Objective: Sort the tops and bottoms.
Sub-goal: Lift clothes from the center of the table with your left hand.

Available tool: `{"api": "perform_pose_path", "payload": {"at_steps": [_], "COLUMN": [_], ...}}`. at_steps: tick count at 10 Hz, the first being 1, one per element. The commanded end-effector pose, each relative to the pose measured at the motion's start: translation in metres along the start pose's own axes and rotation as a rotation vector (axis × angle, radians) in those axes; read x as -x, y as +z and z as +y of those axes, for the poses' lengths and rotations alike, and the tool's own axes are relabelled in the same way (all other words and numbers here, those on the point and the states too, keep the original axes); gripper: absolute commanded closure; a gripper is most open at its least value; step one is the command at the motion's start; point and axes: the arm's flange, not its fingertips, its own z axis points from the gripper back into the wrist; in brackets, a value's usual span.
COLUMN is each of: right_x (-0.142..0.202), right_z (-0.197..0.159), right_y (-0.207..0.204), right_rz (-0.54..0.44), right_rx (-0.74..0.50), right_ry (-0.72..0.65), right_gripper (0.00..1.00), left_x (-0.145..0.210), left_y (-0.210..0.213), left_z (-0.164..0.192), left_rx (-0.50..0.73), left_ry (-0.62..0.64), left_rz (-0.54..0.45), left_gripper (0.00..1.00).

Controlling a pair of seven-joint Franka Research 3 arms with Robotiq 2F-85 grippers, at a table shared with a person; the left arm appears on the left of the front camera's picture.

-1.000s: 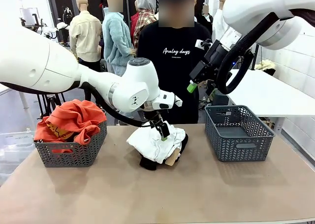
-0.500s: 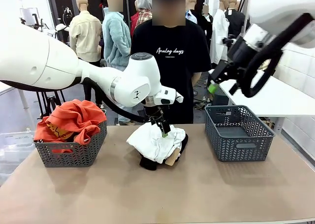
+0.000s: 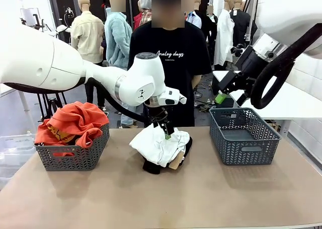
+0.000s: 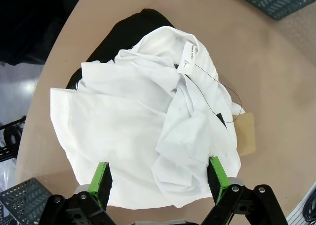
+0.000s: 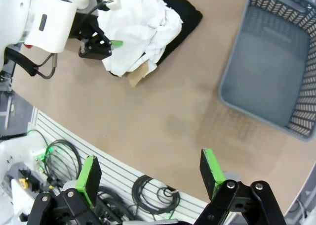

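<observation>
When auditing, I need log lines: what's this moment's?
left gripper open over white top | right gripper open, raised | orange-red top in left basket

Orange-red top [image 3: 75, 119] blazing out of the left grey basket [image 3: 75, 158], a touch of yellow print low among its folds. Mid-table, the white top [image 4: 128, 121] is plain white on the side that shows, with a white label [image 4: 186, 62], and it lies over the black bottoms [image 4: 133, 27], no print on them. A tan card tag [image 4: 245, 133] sits on the light brown table [image 3: 151, 199]. The right basket [image 3: 244, 138] is the same grey, with herringbone cut-out walls. Now the left gripper [image 4: 159, 173] and the right gripper [image 5: 150, 170] — both black, bright green pads. The left arm [image 3: 45, 68] and the right arm [image 3: 287, 7] are white. The person's T-shirt [image 3: 173, 68] is black with white lettering.
</observation>
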Motion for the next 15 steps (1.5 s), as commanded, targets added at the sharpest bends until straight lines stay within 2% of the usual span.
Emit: {"api": "perform_pose_path", "payload": {"at_steps": [1,12,13,15], "right_x": [0.003,0.003,0.003,0.003], "right_z": [-0.003,-0.003,-0.003,-0.003], "right_y": [0.004,0.004,0.004,0.004], "right_rz": [-0.004,-0.004,-0.004,-0.004], "right_rx": [0.011,0.011,0.011,0.011], "right_ry": [-0.002,-0.002,-0.002,-0.002], "right_gripper": [0.0,0.0,0.0,0.0], "left_x": [-0.01,-0.014,-0.013,-0.014], "left_y": [-0.005,-0.026,-0.027,-0.026], "left_z": [0.004,0.009,0.01,0.01], "left_rx": [0.001,0.065,0.071,0.078], "left_ry": [0.021,0.058,0.048,0.04], "left_rz": [0.019,0.09,0.105,0.121], "left_gripper": [0.0,0.0,0.07,0.43]}}
